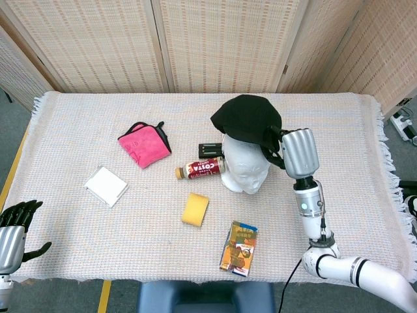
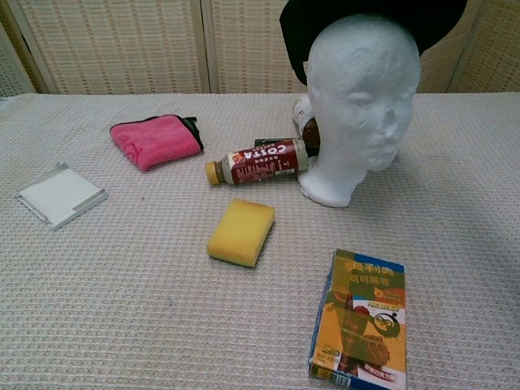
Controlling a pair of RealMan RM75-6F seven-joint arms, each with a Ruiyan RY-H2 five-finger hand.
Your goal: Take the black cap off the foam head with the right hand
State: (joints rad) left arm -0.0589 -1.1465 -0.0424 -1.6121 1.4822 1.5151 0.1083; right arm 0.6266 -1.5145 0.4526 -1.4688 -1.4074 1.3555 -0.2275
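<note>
The black cap [image 1: 246, 119] hangs in the air above and behind the white foam head [image 1: 243, 167], lifted off it. My right hand [image 1: 277, 145] grips the cap's right side, its dark fingers partly hidden by the fabric. In the chest view the cap [image 2: 366, 20] fills the top edge behind the bare foam head [image 2: 357, 106], and the right hand is out of frame there. My left hand [image 1: 14, 222] hangs off the table's near left corner, fingers apart and holding nothing.
A Costa bottle [image 1: 199, 169] lies left of the foam head, with a small black device [image 1: 210, 149] behind it. A yellow sponge [image 1: 195, 209], a colourful box [image 1: 240, 248], a white square box [image 1: 105, 186] and a pink cloth [image 1: 144, 145] lie on the woven tablecloth [image 1: 78, 124].
</note>
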